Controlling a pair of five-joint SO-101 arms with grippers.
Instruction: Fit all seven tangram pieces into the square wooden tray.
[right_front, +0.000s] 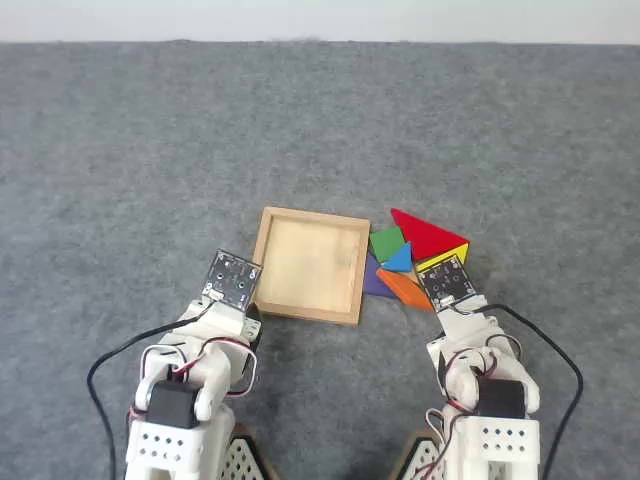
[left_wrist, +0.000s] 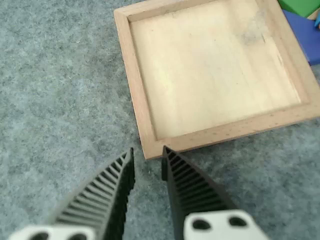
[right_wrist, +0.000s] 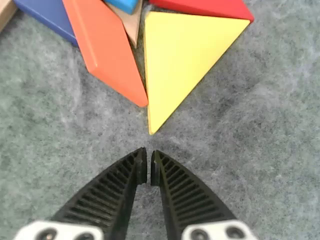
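Wooden painted pieces look hard, light and smooth. Flat and thin, so best pinched across two side edges. Nearest: yellow triangle (right_wrist: 185, 60), tip just ahead of right claw (right_wrist: 148, 167), which is almost shut, holding nothing. Touching its side: orange piece (right_wrist: 107, 50), crowding that grip. Same pile holds red triangle (right_front: 428, 236) and green square (right_front: 386, 243), right beside tray (right_front: 310, 262). No piece in tray yet. At tray corner: left claw (left_wrist: 148, 152), a little open, holding nothing. Grey fuzzy counter (right_front: 150, 150) underneath.

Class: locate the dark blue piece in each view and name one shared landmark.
High view: dark blue piece between tray and orange piece.
Left wrist view: piece beside the tray.
Right wrist view: piece between tray corner and orange piece.
Shared landmark: the tray.
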